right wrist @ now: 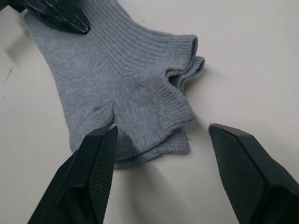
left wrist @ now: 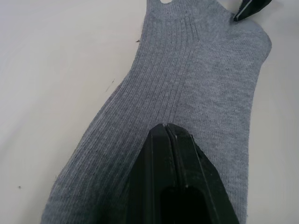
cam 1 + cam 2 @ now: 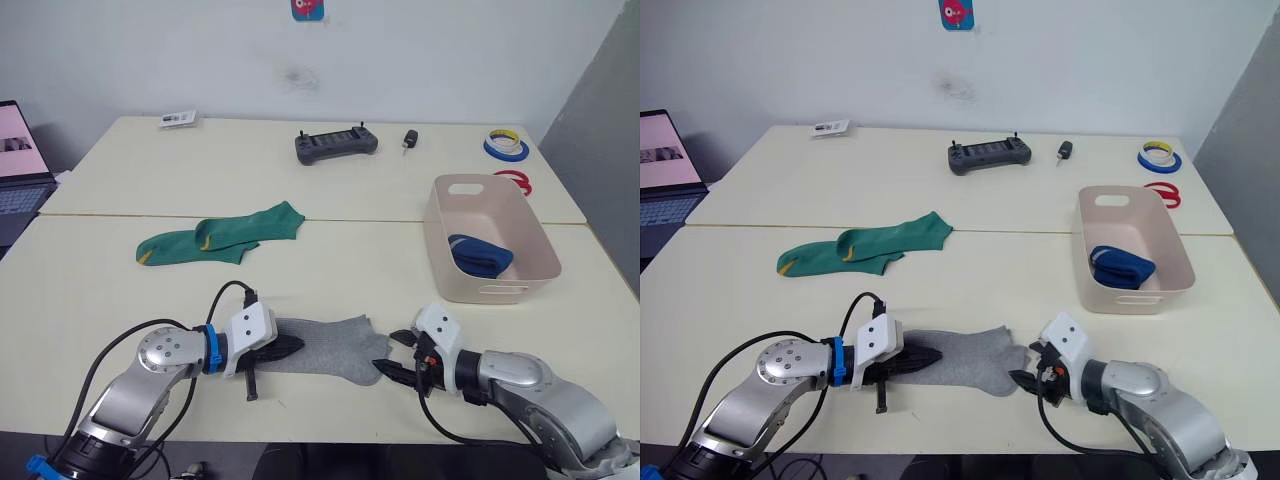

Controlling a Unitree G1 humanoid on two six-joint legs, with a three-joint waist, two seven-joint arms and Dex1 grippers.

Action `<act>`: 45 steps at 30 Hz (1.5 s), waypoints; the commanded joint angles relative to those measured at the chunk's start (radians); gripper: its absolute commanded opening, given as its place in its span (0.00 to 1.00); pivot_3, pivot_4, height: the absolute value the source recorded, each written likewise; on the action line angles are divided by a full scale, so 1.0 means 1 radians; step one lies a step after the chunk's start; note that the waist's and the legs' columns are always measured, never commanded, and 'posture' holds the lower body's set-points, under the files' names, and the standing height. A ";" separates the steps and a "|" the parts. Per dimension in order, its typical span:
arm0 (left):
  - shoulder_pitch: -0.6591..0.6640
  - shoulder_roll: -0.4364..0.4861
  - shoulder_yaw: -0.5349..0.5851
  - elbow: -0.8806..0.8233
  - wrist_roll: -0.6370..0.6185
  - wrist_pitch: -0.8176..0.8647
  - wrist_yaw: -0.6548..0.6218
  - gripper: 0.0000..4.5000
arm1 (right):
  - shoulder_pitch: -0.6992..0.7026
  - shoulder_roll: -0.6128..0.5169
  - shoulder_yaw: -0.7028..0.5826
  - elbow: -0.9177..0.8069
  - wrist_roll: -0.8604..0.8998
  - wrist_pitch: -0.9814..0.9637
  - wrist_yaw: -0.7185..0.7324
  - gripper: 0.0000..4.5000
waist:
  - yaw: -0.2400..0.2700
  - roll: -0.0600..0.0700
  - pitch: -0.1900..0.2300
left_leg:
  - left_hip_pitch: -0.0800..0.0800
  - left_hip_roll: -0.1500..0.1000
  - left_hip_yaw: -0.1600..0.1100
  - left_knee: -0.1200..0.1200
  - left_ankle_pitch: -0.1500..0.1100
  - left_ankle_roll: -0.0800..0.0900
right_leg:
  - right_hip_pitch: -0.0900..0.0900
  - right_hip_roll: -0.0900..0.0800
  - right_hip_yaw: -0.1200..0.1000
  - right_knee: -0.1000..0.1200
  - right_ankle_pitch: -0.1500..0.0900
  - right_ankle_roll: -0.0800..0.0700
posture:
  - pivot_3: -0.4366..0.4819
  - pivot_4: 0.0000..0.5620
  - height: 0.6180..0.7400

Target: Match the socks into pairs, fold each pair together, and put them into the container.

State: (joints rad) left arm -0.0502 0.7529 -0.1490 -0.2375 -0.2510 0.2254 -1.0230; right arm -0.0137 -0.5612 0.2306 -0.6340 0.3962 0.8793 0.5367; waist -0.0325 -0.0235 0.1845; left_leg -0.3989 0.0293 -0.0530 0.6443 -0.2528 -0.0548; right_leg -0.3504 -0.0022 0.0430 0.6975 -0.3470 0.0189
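Left tool (image 2: 167, 128) pressed closed on the grey socks (image 3: 330, 347), right tool (image 1: 161, 135) spread wide at their cuffs, no readable writing.

Two cream-topped tables (image 3: 330, 205) stand butted together, a seam running across between them. On the far table: a dark handheld controller (image 3: 336, 144), a small black key fob (image 3: 409, 140), two tape rolls (image 3: 506, 146), red-handled scissors, a small label card (image 3: 178, 119). On the near table: green socks (image 3: 220, 236), overlapped; grey socks (image 3: 330, 347), stacked flat near the front edge; the pinkish-beige container (image 3: 487, 236) toward the right side.
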 commanded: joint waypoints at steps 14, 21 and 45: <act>0.025 -0.006 0.054 -0.051 -0.033 0.011 0.017 0.00 | -0.010 -0.087 0.119 -0.005 -0.124 -0.149 0.063 0.01 | 0.001 -0.001 -0.001 | 0.000 0.000 0.000 0.000 0.000 0.000 | 0.000 0.000 0.000 0.000 0.000 0.000 | 0.48 0.27 1.00; -0.014 -0.019 0.077 -0.086 -0.065 0.063 0.026 0.00 | -0.068 -0.094 -0.003 0.071 -0.075 -0.174 0.112 0.01 | 0.002 0.000 -0.001 | 0.000 0.000 0.000 0.000 0.000 0.000 | 0.000 0.000 0.000 0.000 0.000 0.000 | 0.48 0.27 1.00; -0.211 -0.206 -0.155 0.140 0.104 0.079 0.083 0.00 | -0.230 -0.179 -0.105 -0.033 0.116 -0.003 0.253 0.01 | 0.003 0.000 -0.001 | -0.001 -0.001 -0.001 0.001 0.000 0.000 | 0.001 0.000 -0.001 0.000 0.000 0.000 | 0.48 0.27 1.00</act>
State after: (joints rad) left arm -0.2655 0.5520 -0.2802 -0.1131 -0.1712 0.3100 -0.9487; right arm -0.2276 -0.7514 0.1396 -0.6150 0.4664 0.8420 0.7904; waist -0.0292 -0.0236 0.1838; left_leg -0.3994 0.0277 -0.0540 0.6456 -0.2527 -0.0546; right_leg -0.3489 -0.0018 0.0418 0.6978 -0.3469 0.0188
